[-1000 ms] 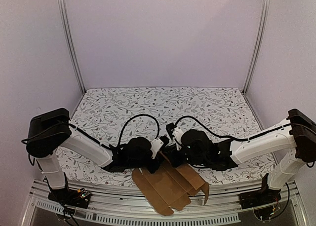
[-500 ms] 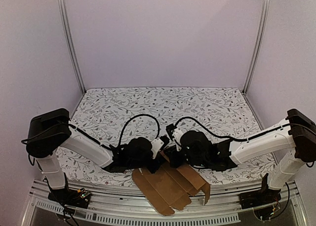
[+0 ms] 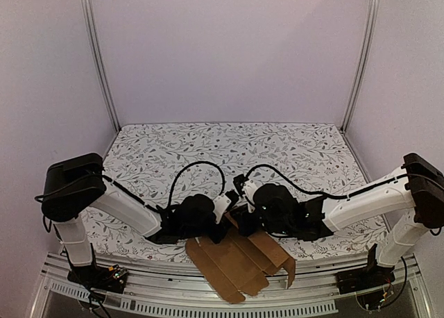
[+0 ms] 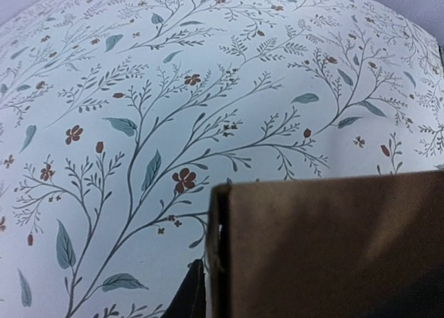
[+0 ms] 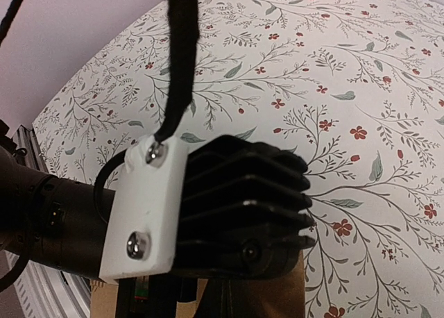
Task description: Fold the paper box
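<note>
The paper box (image 3: 236, 266) is nowhere near a box yet, I'd say: it lies as a mostly flat, creased sheet at the near edge of the flowered tabletop (image 3: 277, 144), its near corner hanging out over the metal rail (image 3: 173, 305); both arms are bent low and meet at the sheet's far edge; the left end effector (image 3: 223, 229) and the right end effector (image 3: 244, 226) sit side by side there, but their fingers are hidden under the wrists, so I cannot tell how far either is open or whether it grips the card; the left wrist view shows one brown panel raised close to the lens; only the long side panel on the right and the small flap at the right end look turned; nearly all the folding seems left to do
</note>
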`<state>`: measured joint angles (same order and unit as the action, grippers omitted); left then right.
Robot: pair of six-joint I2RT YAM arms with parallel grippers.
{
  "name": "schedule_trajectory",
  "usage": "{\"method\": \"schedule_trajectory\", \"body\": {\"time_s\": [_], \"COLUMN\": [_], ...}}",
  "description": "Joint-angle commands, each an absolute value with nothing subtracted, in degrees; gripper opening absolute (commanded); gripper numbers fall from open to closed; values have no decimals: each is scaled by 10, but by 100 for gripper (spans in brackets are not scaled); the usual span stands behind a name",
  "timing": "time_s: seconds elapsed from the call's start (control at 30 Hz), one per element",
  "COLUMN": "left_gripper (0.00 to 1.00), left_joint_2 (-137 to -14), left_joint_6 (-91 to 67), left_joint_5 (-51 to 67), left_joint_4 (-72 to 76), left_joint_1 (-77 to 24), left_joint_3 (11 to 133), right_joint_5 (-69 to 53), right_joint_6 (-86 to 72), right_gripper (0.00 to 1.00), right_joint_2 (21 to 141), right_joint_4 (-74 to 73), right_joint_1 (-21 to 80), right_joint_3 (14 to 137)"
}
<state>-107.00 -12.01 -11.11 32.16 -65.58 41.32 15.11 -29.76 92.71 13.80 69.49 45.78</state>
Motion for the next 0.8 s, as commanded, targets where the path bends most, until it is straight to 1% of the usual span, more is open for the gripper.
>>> {"method": "schedule_trajectory", "body": {"time_s": [0.0,0.1,0.43,0.53,0.57,0.67,0.77], "left_gripper": [11,0,1,20,23,28,30], "left_joint_2": [-1085,-1087,-1077,-1067,-1062,-1055,-1057], "left_joint_6": [-117,-115,-116,-124,-127,-129,-130], "left_joint_5": [-109,-106,-105,-116,-118,-122,-121], "left_joint_4": [350,353,356,345,346,357,367], "left_joint_1": [-661,-661,-661,-662,-662,-662,-662], "left_joint_3": [424,425,418,412,407,389,379], "right_joint_5": [153,153,154,155,156,158,158], "right_joint_6": [-305,-308,-313,-312,-311,-309,-308], "right_gripper": [0,0,0,0,0,0,0], "right_joint_2": [926,924,926,925,924,921,917], "right_joint_4": [118,118,118,118,118,118,117], "right_joint_1": [699,699,700,700,699,699,700], "right_joint_3": [450,447,449,449,449,449,448]}}
